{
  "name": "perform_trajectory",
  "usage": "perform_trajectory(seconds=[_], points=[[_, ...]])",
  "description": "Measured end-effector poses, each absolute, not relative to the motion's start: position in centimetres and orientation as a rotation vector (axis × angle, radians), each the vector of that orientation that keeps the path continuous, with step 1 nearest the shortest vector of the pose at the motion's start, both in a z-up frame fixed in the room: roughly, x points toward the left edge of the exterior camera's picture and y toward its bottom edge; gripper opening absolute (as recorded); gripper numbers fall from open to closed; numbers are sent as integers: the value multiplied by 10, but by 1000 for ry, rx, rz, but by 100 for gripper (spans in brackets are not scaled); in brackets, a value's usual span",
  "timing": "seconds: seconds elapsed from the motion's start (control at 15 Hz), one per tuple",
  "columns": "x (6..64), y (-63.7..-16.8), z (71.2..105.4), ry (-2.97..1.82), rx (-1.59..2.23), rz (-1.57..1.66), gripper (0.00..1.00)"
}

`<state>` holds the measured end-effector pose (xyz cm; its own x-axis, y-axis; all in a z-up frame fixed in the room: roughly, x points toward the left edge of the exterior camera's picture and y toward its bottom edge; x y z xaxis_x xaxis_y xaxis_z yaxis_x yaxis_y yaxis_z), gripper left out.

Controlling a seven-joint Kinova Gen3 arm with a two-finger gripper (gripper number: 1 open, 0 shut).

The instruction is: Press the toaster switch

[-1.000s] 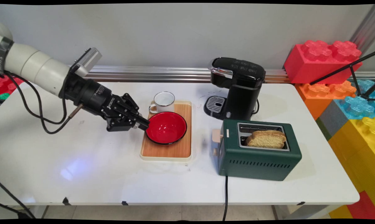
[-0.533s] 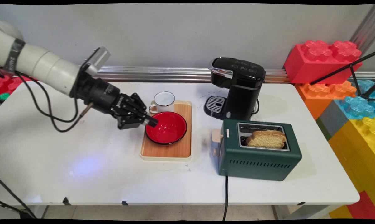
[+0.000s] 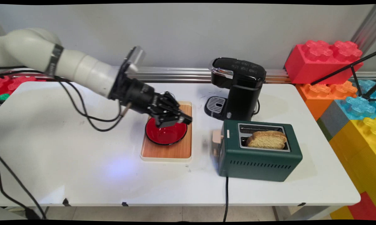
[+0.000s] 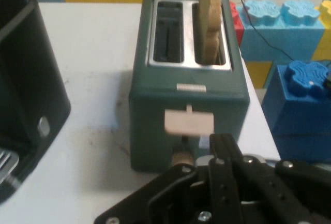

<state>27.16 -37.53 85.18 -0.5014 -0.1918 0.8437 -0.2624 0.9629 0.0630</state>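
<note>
Black two-finger gripper (image 3: 184, 119), fingers together and empty at frame centre, hovers over the round red bowl (image 3: 166, 135) on the wooden tray (image 3: 175, 152)

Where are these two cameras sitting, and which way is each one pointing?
Main view: fixed above the table's near side, looking down across it toward the wall; the white arm and gripper reach over the red bowl.
Hand view: on the hand, looking along the gripper at the green toaster's lever end; only black linkage shows.
Shared: toaster, bread slice, coffee machine.
</note>
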Motion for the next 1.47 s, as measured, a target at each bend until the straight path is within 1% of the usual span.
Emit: perform_trajectory(seconds=[0.2,0.6,1.07,1.47], points=[[243,-387,849,-2092,316,94,0],[215,-398,834,-2106,312,87,0],[193,-408,816,-2118,303,90,0],[187,-411,800,-2144,304,85,0]])
